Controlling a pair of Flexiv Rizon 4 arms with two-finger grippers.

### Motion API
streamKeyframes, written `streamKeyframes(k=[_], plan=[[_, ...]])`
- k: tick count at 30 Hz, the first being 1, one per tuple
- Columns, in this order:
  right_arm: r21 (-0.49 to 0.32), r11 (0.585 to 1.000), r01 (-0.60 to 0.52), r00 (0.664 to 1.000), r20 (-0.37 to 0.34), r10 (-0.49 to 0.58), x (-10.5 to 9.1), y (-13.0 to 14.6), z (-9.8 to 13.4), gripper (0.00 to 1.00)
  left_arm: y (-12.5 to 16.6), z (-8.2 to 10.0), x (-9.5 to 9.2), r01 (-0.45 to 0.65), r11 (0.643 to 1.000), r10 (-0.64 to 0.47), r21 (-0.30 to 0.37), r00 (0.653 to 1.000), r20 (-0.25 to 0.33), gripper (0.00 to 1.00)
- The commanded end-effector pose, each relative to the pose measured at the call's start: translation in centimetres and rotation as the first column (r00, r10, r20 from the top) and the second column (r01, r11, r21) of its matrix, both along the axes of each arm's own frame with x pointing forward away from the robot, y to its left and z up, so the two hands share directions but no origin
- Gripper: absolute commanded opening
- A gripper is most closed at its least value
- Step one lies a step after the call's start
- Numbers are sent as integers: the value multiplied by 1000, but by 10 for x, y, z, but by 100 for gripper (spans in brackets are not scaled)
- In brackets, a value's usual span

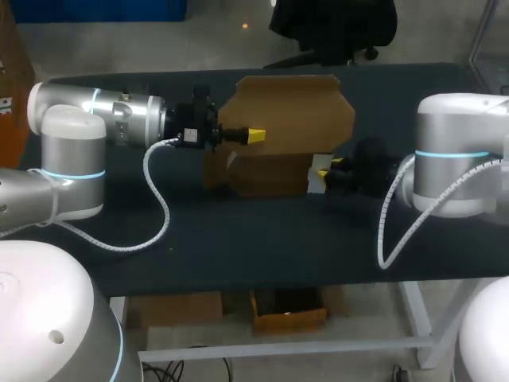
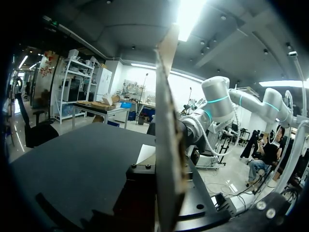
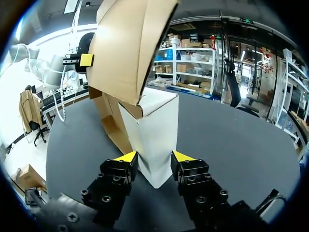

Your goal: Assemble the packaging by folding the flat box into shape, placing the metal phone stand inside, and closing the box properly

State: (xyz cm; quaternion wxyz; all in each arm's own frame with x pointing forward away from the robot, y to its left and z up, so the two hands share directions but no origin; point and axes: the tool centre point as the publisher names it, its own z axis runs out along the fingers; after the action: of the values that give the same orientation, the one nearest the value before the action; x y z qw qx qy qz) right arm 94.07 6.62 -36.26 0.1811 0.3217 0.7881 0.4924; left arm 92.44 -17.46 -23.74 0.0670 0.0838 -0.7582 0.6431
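Cardboard this thin buckles easily: our right hand (image 3: 154,155) has its part-open fingers around the white end of the box (image 3: 153,121), which stands half-formed in the middle of the tabletop (image 3: 231,140) between both arms. Beyond it the tall brown flap (image 1: 286,111) meets our left hand (image 1: 254,135), though we cannot tell whether that hand grips it. We judge that a hard push there could crease the flap or twist the box out from between the right hand's fingers.
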Motion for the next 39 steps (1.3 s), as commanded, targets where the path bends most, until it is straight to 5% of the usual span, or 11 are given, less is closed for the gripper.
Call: streamKeyframes(k=[1,29,39], plan=[[-6,998,55,998,20,-55,0,8,-4,42,-1,-3,0,2,1000,-2,-2,1000,-1,0],[-43,945,325,946,23,-325,6,14,-5,38,-1,-3,0,2,1000,-2,-2,1000,-1,0],[-103,890,445,894,-1,-448,11,13,-7,31,-1,-3,0,2,1000,-2,-2,1000,-1,0]])
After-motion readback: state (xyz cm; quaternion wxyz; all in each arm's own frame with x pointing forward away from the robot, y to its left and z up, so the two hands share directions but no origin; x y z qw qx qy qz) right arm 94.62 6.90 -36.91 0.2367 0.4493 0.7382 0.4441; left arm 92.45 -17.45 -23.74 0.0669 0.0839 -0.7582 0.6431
